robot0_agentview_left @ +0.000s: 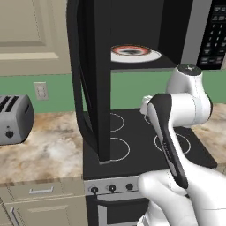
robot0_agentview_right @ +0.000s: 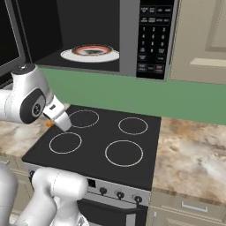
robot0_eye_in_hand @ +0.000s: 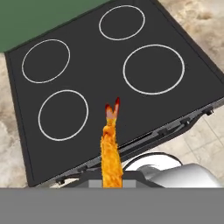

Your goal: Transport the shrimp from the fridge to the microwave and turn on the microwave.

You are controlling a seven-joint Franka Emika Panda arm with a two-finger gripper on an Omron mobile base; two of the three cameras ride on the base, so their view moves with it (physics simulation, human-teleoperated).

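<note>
My gripper [robot0_agentview_right: 54, 122] hangs well above the cooktop, near the middle of its front edge, shut on the shrimp [robot0_eye_in_hand: 110, 146]. The shrimp is a long orange-pink piece with a forked tail, and it juts out from between the jaws in the hand view. A speck of the shrimp [robot0_agentview_right: 49, 124] shows beside the white hand in the right base view. Above the stove, the black microwave [robot0_agentview_right: 152, 39] stands with its door [robot0_agentview_left: 88, 88] swung wide open to the left. Inside it lies a round plate [robot0_agentview_right: 90, 53], also seen from the other side as the plate [robot0_agentview_left: 134, 53]. The fridge is out of view.
A black cooktop [robot0_agentview_right: 101, 145] with four ring burners lies under the hand, with knobs along its front. Marbled counter [robot0_agentview_right: 190, 150] flanks it. A silver toaster [robot0_agentview_left: 13, 117] stands on the left counter below a wall outlet [robot0_agentview_left: 40, 90]. The open door overhangs the stove's left side.
</note>
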